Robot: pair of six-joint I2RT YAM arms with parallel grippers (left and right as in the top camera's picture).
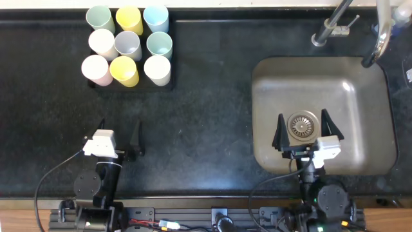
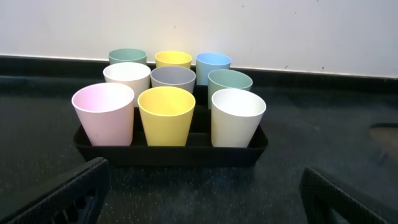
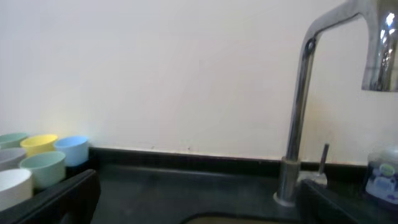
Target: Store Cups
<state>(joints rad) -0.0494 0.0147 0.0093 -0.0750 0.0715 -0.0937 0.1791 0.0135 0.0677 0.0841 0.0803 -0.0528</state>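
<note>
Several pastel cups stand upright in three rows on a black tray (image 1: 96, 86) at the back left of the dark counter: a pink cup (image 1: 95, 69), a yellow cup (image 1: 123, 70) and a white cup (image 1: 157, 69) fill the front row. The left wrist view faces the same tray (image 2: 171, 154), with the pink cup (image 2: 104, 113), yellow cup (image 2: 166, 114) and white cup (image 2: 237, 116) nearest. My left gripper (image 1: 119, 136) is open and empty, well short of the tray. My right gripper (image 1: 301, 129) is open and empty above the sink (image 1: 367, 116).
A steel sink basin with a round drain (image 1: 302, 124) takes up the right side of the counter. A chrome faucet (image 1: 335, 22) rises behind it, also seen in the right wrist view (image 3: 305, 81). Bare dark counter (image 1: 206, 129) lies between tray and sink.
</note>
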